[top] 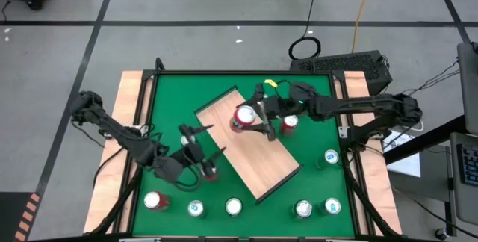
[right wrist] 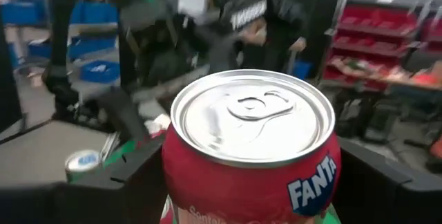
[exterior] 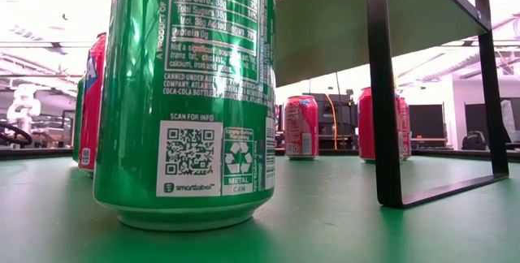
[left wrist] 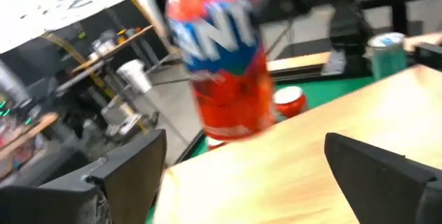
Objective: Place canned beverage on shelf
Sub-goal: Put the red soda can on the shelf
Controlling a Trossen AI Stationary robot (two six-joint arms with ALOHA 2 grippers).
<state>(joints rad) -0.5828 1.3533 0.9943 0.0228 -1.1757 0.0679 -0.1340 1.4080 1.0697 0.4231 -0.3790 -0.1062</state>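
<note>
Grey floor with dark tape lines surrounds the green desk [top: 168, 100] in the high view, and an orange vacuum sits at the upper left of the frame. On the desk the shelf [top: 258, 152], a light wood-grain board with dark edges, lies at an angle near the centre.

Coming in from the right of the frame, the right pincer [top: 256, 119] reaches over the shelf's upper part, its fingers set around a red Fanta can [top: 244, 118] that it holds upright above the board. The right wrist view shows that can [right wrist: 252, 148] close up, silver lid up, with a dark finger on each side of it.

At the shelf's left edge in the high view, the left pincer [top: 202, 141] has its fingers spread wide and holds nothing; another red can [top: 210, 172] stands on the desk just below it. Its wrist view looks across the board [left wrist: 290, 175] at the red Fanta can [left wrist: 228, 58], well apart from the two open fingers.

Along the bottom of the high view stand more cans in a row, red at the left and green-sided further right. A large green can [exterior: 191, 92] fills the left of the low view, beside the shelf's dark leg [exterior: 383, 92].
</note>
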